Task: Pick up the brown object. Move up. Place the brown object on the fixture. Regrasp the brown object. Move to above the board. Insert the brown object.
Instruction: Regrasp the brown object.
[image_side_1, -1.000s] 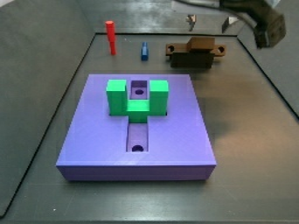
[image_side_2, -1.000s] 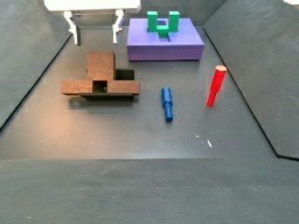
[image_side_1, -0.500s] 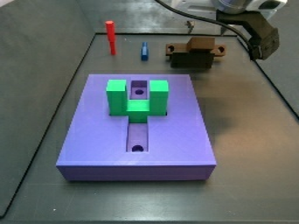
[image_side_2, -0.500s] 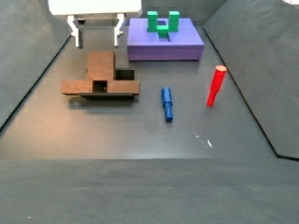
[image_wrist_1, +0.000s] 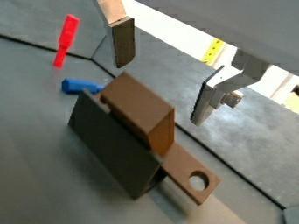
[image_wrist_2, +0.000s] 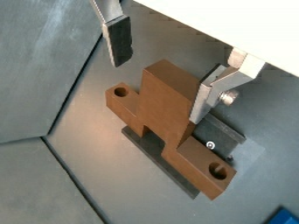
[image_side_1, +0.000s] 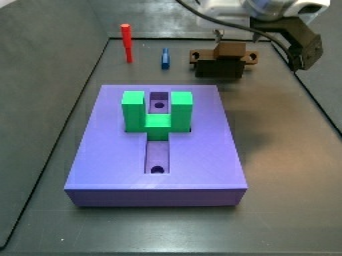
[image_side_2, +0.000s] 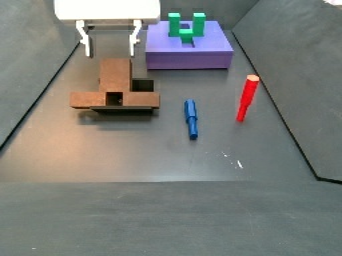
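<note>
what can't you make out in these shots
- Fixture: in both wrist views the brown object sitting on it covers most of it, so how the two seat together is hidden.
- Gripper: open, above the brown object; in both side views the top edge cuts off the arm.
- Board: absent from both wrist views.
- Blue peg: mostly hidden behind the fixture in a wrist view.

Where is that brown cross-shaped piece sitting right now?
The brown object rests on the dark fixture on the floor, apart from the purple board, with the blue peg nearby. The open end effector hangs just above it.
</note>
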